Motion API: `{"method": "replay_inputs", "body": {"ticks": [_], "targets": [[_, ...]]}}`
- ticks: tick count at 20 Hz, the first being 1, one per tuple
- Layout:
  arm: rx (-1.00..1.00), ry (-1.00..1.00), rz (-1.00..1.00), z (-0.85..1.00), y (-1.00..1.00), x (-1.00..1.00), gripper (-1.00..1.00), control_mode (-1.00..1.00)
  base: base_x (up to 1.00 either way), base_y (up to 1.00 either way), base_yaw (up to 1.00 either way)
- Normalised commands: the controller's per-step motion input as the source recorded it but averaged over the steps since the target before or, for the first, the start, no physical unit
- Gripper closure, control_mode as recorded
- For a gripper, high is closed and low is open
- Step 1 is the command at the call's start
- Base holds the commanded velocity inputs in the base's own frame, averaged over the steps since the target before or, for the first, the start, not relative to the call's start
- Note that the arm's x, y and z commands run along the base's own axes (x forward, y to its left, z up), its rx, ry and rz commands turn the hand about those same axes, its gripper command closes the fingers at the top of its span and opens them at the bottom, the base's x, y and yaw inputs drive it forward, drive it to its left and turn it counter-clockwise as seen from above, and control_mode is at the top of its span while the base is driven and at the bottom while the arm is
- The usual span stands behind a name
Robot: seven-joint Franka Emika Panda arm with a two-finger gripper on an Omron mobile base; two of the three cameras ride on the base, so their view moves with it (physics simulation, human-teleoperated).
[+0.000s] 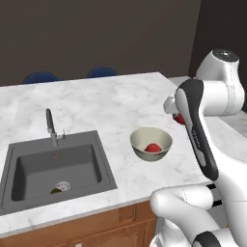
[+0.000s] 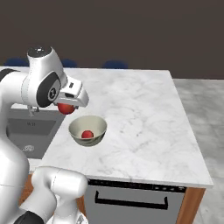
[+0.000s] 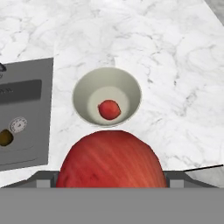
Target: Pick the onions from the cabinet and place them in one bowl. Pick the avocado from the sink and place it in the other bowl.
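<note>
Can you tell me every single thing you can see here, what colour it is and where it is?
Glossy red ball onions: two; one inside the bowl, one held in the end effector above the counter.
Round deep cream bowl: one, grey-olive outside, on the counter right of the sink.
Small dark olive-brown avocado: one, in the sink near the drain.
Dark grey rectangular sink: one, set in the counter, slim dark faucet behind.
White marble counter: one.
End effector: one, white, gripping the onion.
</note>
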Motion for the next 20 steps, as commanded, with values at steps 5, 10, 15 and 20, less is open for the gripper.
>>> {"method": "replay_inputs", "body": {"ticks": [5,10,15,20], "targets": [[0.00,0.00,0.00,0.00,0.00,0.00,1.00,1.00,0.46,0.00,0.06],[0.00,0.00,0.00,0.00,0.00,0.00,1.00,1.00,0.49,0.00,0.15],[0.00,0.00,0.00,0.00,0.00,0.00,1.00,1.00,0.51,0.00,0.13],[0.00,0.00,0.00,0.00,0.00,0.00,1.00,1.00,0.57,0.00,0.13]]}}
